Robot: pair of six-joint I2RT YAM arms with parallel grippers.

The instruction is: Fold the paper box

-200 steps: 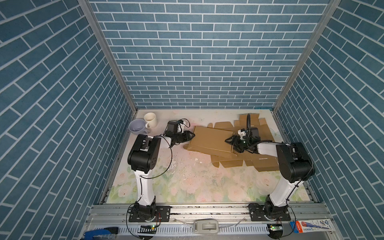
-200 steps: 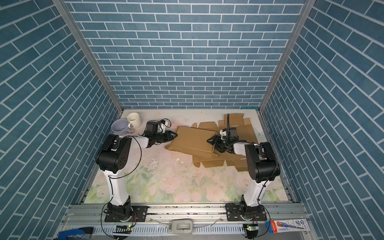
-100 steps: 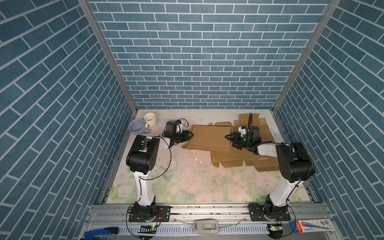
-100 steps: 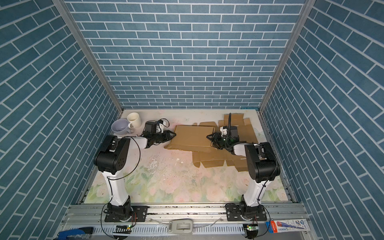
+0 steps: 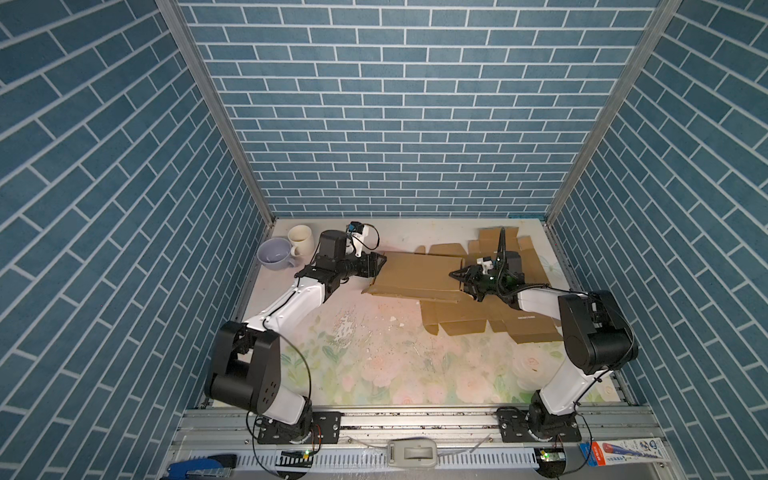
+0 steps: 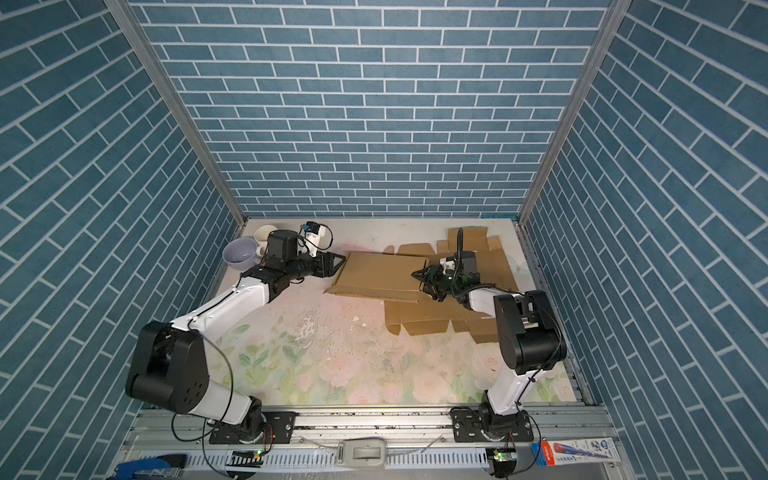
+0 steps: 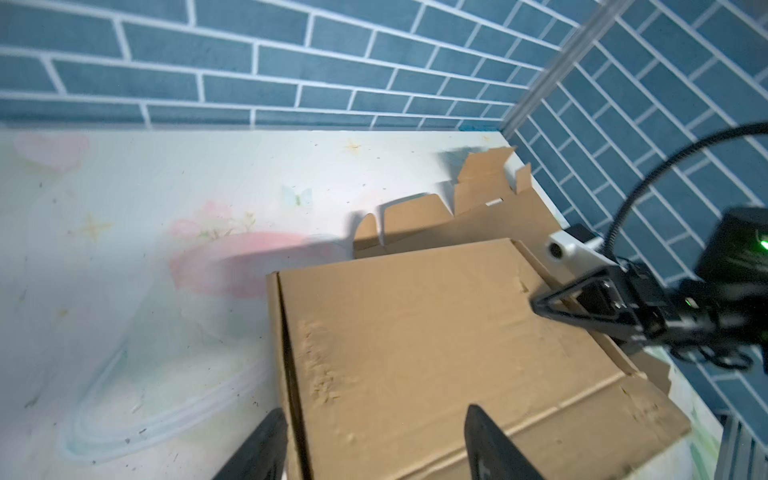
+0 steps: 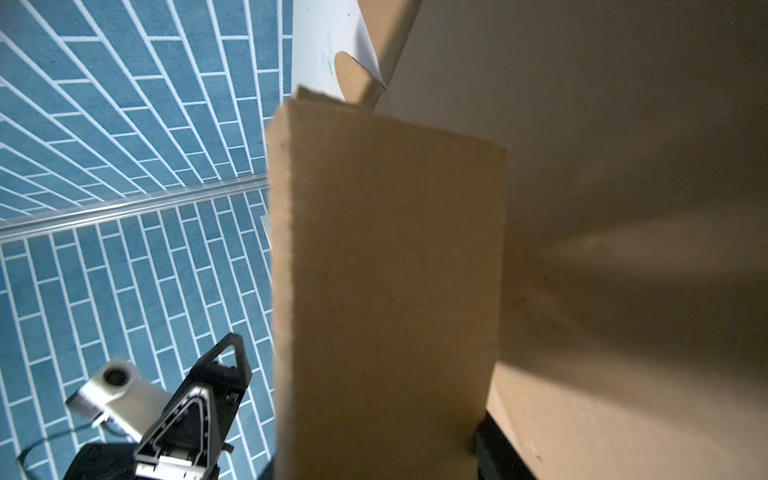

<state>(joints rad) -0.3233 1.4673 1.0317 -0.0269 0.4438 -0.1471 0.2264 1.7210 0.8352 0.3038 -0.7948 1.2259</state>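
L gripper (image 5: 380,265): jaws seen apart at panel (image 5: 415,270) L edge | R gripper (image 5: 459,280): panel R edge betw. jaws, clamp can't be told | paper box (image 5: 519,324): laid flat, table (image 5: 374,353) far-R, one panel raised

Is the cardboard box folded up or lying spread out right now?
Mostly spread: the cardboard box lies flat on the table, flaps out; only one large panel is raised.

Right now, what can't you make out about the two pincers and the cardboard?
- Right pincer: in the right wrist view a cardboard flap covers its fingertips; grip unclear.
- Left pincer: finger bases cut off by the left wrist view's frame edge.
- Flat cardboard sheet: partly hidden under the right arm in both top views.
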